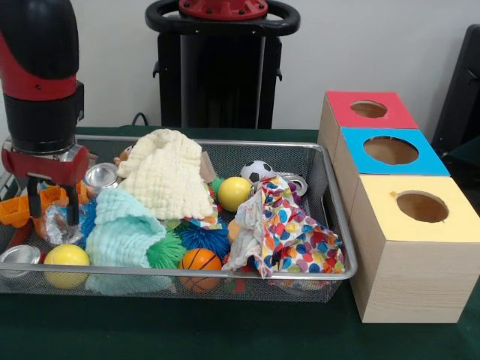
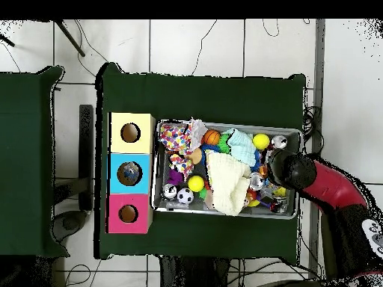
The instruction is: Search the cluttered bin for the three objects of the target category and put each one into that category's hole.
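Note:
My gripper [image 1: 52, 204] hangs open over the left end of the wire bin [image 1: 330, 274], with its fingers [image 1: 73, 201] just above an orange plastic piece [image 1: 16, 210] and a crumpled foil wrapper [image 1: 56, 225]. Nothing is held. In the overhead view the gripper [image 2: 281, 170] sits over the bin's right end. Among the clutter lie a yellow ball [image 1: 234, 193] [image 2: 196, 183], a second yellow ball [image 1: 66, 255] [image 2: 260, 141], a small basketball [image 1: 199, 260] [image 2: 212, 137] and a soccer ball [image 1: 257, 171] [image 2: 185, 196]. Beside the bin stand three holed boxes: red [image 1: 367, 109] [image 2: 128, 214], blue [image 1: 390, 151] [image 2: 129, 173], yellow [image 1: 421, 207] [image 2: 130, 133].
A cream cloth [image 1: 169, 176], a mint cloth [image 1: 124, 229] and a spotted colourful cloth [image 1: 289, 236] cover much of the bin. Silver cans [image 1: 100, 178] and spiky blue and green balls [image 1: 202, 238] lie between them. The bin's wire walls rise around everything.

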`<action>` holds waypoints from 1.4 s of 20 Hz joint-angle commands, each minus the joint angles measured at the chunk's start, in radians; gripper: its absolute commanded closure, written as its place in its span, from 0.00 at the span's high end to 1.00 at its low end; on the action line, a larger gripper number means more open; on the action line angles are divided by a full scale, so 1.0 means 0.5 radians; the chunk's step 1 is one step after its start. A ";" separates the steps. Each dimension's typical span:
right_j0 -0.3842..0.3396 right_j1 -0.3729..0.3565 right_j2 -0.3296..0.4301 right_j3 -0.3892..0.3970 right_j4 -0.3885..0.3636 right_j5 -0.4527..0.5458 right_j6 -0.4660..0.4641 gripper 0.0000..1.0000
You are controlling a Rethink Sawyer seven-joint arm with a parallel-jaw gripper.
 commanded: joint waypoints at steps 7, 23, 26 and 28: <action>0.035 -0.020 0.196 0.308 0.053 -0.112 0.267 1.00; 0.286 0.121 -0.152 0.287 0.366 -0.471 0.725 1.00; 0.357 0.093 -0.253 0.322 0.488 -0.469 0.796 1.00; 0.385 0.073 -0.289 0.336 0.540 -0.430 0.794 1.00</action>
